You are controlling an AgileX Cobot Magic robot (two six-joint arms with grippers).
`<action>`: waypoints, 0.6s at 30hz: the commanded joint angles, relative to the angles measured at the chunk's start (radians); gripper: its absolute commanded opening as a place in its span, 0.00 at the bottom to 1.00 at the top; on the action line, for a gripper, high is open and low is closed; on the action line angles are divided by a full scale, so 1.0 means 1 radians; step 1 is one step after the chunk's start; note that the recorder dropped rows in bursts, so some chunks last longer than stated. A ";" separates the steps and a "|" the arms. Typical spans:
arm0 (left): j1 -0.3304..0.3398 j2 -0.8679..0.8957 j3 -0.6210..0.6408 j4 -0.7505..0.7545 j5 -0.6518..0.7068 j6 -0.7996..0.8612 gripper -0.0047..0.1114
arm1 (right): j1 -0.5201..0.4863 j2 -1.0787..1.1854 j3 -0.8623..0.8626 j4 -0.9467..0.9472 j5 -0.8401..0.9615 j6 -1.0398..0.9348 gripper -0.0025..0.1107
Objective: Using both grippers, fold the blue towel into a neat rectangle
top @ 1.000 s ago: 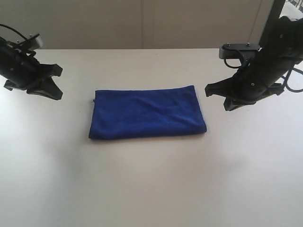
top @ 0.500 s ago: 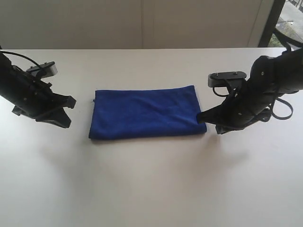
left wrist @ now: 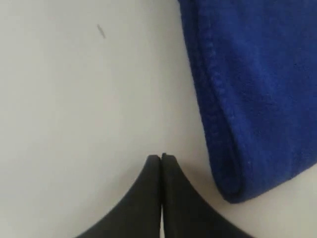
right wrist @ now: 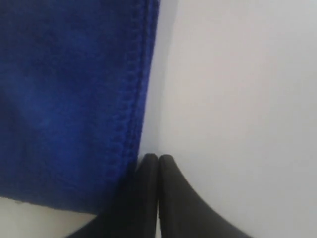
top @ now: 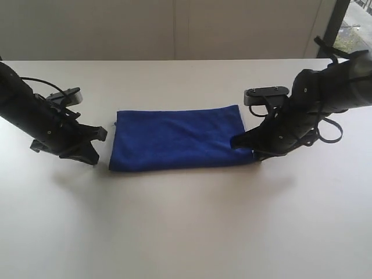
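The blue towel (top: 180, 138) lies folded as a flat rectangle on the white table. My left gripper (top: 100, 135) is low at the towel's left end, shut and empty, with a strip of bare table between its tips and the cloth. In the left wrist view the shut gripper (left wrist: 161, 157) stands just clear of the towel's rounded fold (left wrist: 233, 99). My right gripper (top: 238, 142) is shut and empty at the towel's right end. The right wrist view shows that gripper (right wrist: 158, 157) right beside the towel's stitched hem (right wrist: 133, 94).
The white table (top: 186, 226) stretches wide in front of the towel and behind it. A pale wall (top: 174, 29) runs along the far edge. A dark frame (top: 340, 23) stands at the back right corner.
Both arms have come down and inward from raised spots at the sides to the towel's two ends. Both grippers stayed shut. The towel has not moved.
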 commanded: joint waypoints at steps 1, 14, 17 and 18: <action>-0.002 0.031 0.000 -0.054 0.009 0.024 0.04 | 0.032 0.002 -0.004 0.005 0.003 0.001 0.02; 0.000 0.034 0.000 -0.046 -0.009 0.046 0.04 | 0.037 -0.007 -0.004 0.002 0.057 0.008 0.02; 0.002 -0.007 0.000 0.004 -0.024 0.037 0.04 | 0.017 -0.041 -0.004 0.001 0.065 0.030 0.02; 0.004 -0.027 0.000 0.009 -0.023 0.034 0.04 | 0.005 -0.059 -0.004 0.001 0.071 0.030 0.02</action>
